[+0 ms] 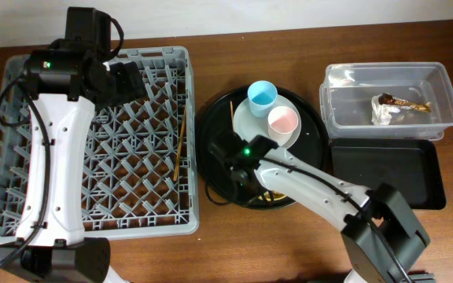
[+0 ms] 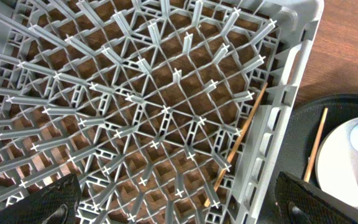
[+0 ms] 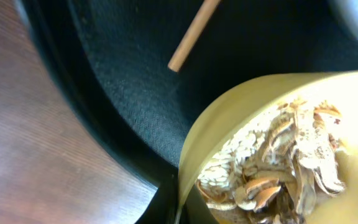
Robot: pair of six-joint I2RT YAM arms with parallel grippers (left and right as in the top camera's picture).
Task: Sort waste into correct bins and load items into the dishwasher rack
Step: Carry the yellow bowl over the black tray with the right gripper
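Grey plastic takes up the left part of the wooden surface (image 1: pixel 211 251): the dishwasher rack (image 1: pixel 156 226), with the first chopstick (image 1: pixel 181 145) lying on its lattice floor along the right inner wall. The left hand (image 2: pixel 179 206) hovers over the far part of the rack, its fingers (image 2: pixel 48 202) spread wide with nothing between them. Just right of the rack sits the round black tray (image 1: pixel 211 118), which carries the pale grey plate (image 1: pixel 246 122) on its far side. The light blue cup (image 1: pixel 262 96) and the pink cup (image 1: pixel 283 122) stand upright on that plate, close together, the blue one farther away. The second chopstick (image 1: pixel 232 110) lies beside the plate's left edge, pointing near to far. On the near side of the round tray the right hand (image 1: pixel 242 169) is down at the small yellow bowl (image 3: pixel 260 112) and is closed. The wrist view shows the bowl's rim very close, and the hand pinches it. Beige food scraps (image 3: pixel 284 162) lie heaped inside the bowl. At the far right the clear tub (image 1: pixel 439 79) holds the crumpled white napkin (image 1: pixel 382 115) and the brown-and-gold wrapper (image 1: pixel 403 102), side by side. The shallow black rectangular tray (image 1: pixel 388 169) sits just on the near side of the tub.
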